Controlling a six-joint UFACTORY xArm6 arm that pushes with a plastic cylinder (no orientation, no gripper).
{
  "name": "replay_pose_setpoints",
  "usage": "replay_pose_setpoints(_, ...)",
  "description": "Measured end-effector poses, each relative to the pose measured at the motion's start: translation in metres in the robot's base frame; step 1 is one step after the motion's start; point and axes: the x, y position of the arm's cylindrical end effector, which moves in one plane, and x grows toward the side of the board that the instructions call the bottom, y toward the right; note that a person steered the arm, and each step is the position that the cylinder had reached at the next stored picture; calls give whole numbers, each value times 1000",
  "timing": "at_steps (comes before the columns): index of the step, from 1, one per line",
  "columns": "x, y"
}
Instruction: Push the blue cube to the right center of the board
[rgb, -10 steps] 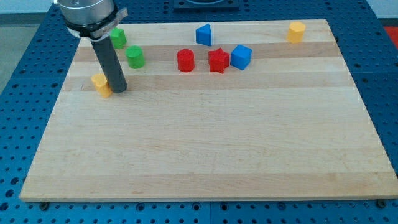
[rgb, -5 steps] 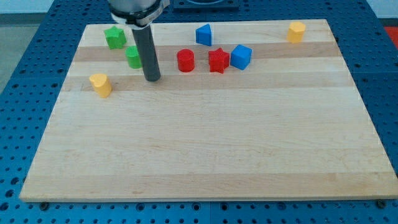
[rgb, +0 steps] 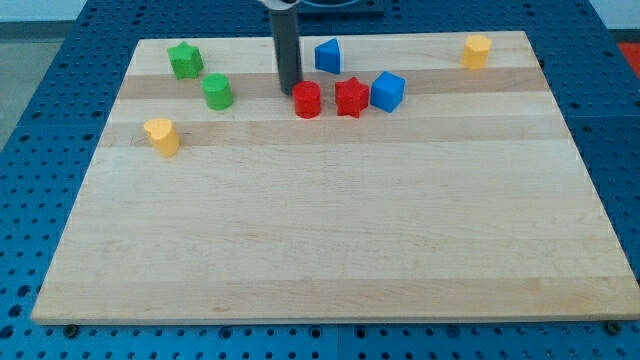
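camera view has my tip (rgb: 290, 92) down on the wooden board (rgb: 330, 240), holding nothing, just left of the red cylinder (rgb: 307, 100), seemingly touching it. the red star (rgb: 351, 97) sits between that and the blue cube (rgb: 387, 91), near the view's top centre.

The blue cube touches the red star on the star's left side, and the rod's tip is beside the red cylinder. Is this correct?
Not quite. The camera view shows the blue cube on the right side of the red star, not the left. The rest holds: my tip is beside the red cylinder, at its upper left.
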Motion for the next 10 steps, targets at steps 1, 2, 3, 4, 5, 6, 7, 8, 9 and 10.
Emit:
replay_pose_setpoints(1,0,32)
replay_pose_setpoints(2,-1,56)
replay_pose_setpoints(3,-1,82)
replay_pose_setpoints(4,0,108)
replay_pose_setpoints(5,8,135)
replay_pose_setpoints(6,22,150)
replay_pose_setpoints(7,38,150)
replay_pose_setpoints(8,56,150)
replay_pose_setpoints(9,73,150)
replay_pose_setpoints(10,87,150)
